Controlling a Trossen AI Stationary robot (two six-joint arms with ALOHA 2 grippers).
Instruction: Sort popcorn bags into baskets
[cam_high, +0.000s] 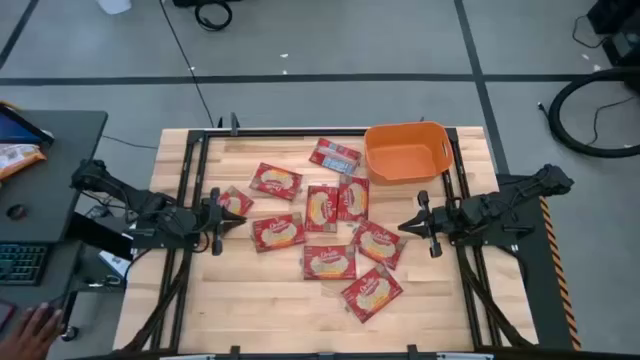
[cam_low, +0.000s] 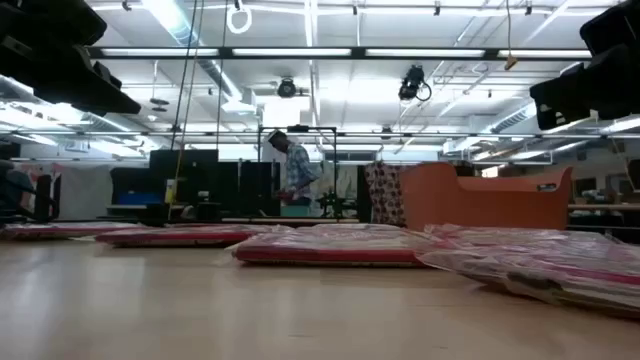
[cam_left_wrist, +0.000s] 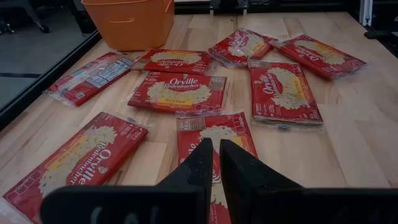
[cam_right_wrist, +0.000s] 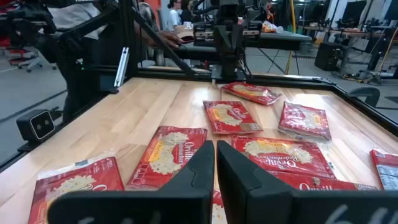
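Both closed claws, left (cam_high: 214, 222) and right (cam_high: 424, 224), flank popcorn bags (cam_high: 330, 262); only low and right wrist views show distant people (cam_low: 295, 172).

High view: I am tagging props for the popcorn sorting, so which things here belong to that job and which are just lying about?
Part of the job:
- popcorn bags, scattered flat on the table
- orange basket, at the far edge, nothing inside
- left gripper and right gripper, jaws shut, holding nothing

Just lying about:
- keyboard on the side desk
- cables on the floor
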